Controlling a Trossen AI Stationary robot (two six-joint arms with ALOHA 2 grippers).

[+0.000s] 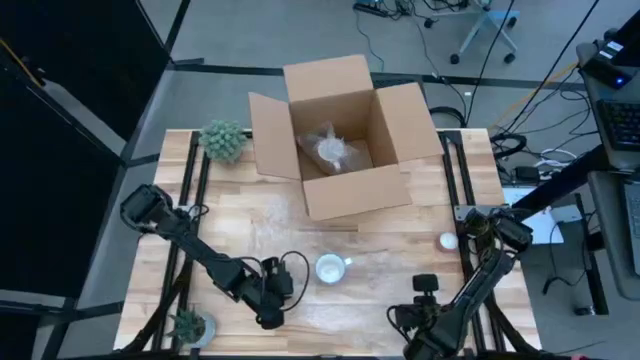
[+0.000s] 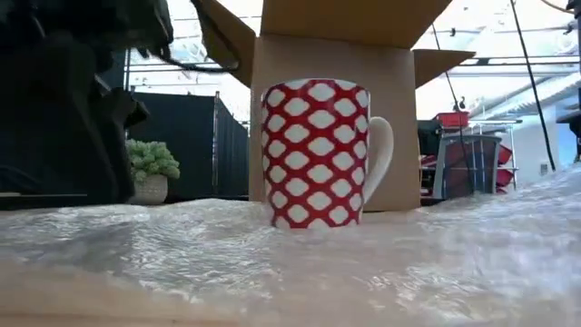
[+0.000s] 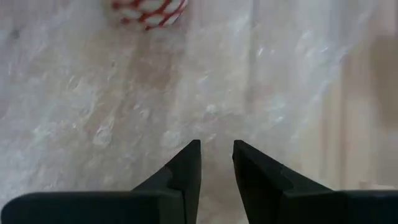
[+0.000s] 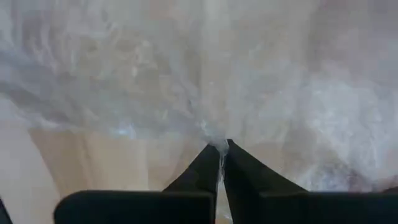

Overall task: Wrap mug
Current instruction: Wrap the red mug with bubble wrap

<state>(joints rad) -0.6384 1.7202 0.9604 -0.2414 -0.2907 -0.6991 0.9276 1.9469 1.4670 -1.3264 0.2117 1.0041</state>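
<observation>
pinching the near edge of the bubble wrap, the right claw sits low at the front right of the tabletop, fingers closed together with a thin fold of the clear sheet caught at the tips. left claw is at the front left, just above the wrap, fingers slightly apart with a narrow gap, holding nothing. bubble wrap lies spread flat over the front half of the wooden tabletop, wrinkled, see-through. red and white patterned mug stands upright on the wrap, roughly between the two claws and a bit farther back, handle out to one side in the low view, apart from both claws. high view shows its white inside, open end up. small potted plant at the front left corner, another bushy plant at the far left. small white round object near the right edge, can't tell what it is. open cardboard box at the far centre, flaps out, something clear and crumpled inside.
</observation>
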